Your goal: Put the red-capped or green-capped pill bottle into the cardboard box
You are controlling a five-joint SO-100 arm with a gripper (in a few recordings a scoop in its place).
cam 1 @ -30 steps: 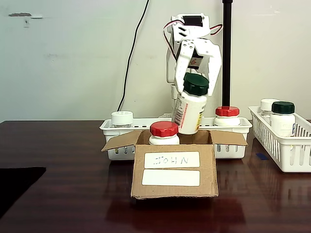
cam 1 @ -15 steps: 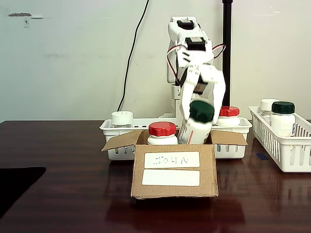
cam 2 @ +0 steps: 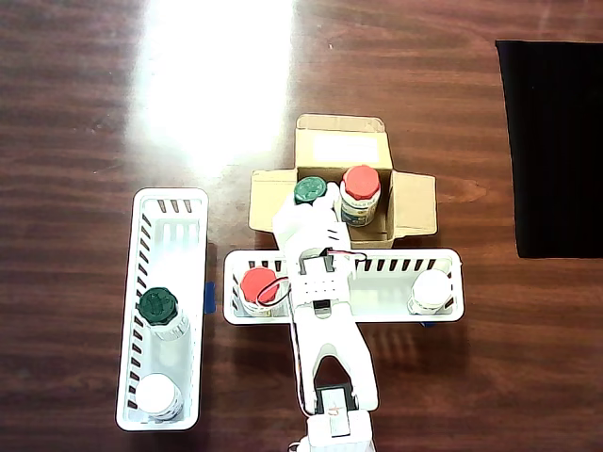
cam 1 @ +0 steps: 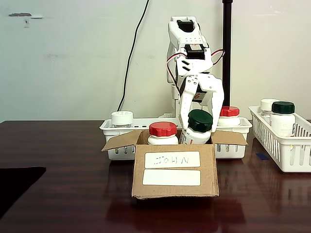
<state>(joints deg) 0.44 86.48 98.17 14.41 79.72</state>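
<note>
Two bottles now share the cardboard box (cam 1: 175,170): a red-capped bottle (cam 1: 163,132) standing at its nine o'clock side in the fixed view, and the green-capped bottle (cam 1: 199,125) at three o'clock, tilted and still within the white gripper (cam 1: 200,112), whose fingers are opening around its neck. The bottle's lower body sits below the box rim. Judged from here, the release should finish only once the base rests on the box floor, with the bottle kept off its red-capped neighbour.

Seen from above, the white gripper (cam 2: 314,196) is letting go of a green-capped bottle (cam 2: 309,191) inside the cardboard box (cam 2: 415,202), beside a red-capped bottle (cam 2: 360,182).
</note>
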